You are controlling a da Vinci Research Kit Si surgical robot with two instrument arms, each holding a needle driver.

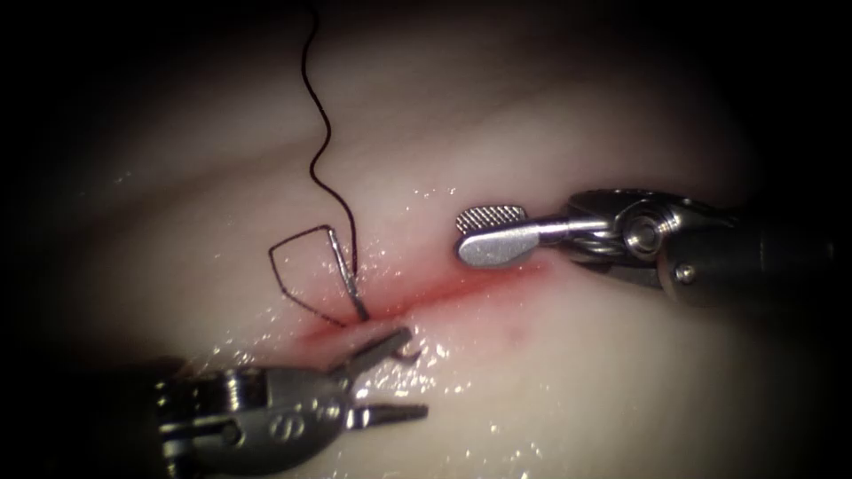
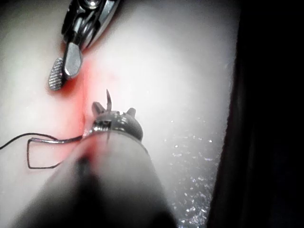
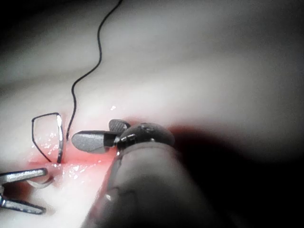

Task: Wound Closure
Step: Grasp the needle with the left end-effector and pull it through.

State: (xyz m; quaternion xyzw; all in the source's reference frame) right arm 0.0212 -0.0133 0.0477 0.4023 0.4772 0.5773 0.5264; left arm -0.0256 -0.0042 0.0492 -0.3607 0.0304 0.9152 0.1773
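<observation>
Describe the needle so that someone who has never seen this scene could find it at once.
Start at the red cut across the pale tissue and follow it to its left end. There the needle stands in the tissue, its tip emerging by the left tool's open jaws. Unlike the dark, limp thread beside it, it is stiff, silvery and curved.

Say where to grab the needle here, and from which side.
Judgement: take the short curved end that stands out of the tissue at the cut's left end, just behind its point. Come from the left tool side; its open jaws sit right beside it. The needle shaft's other end carries the thread. The right tool is open, holding nothing.
</observation>
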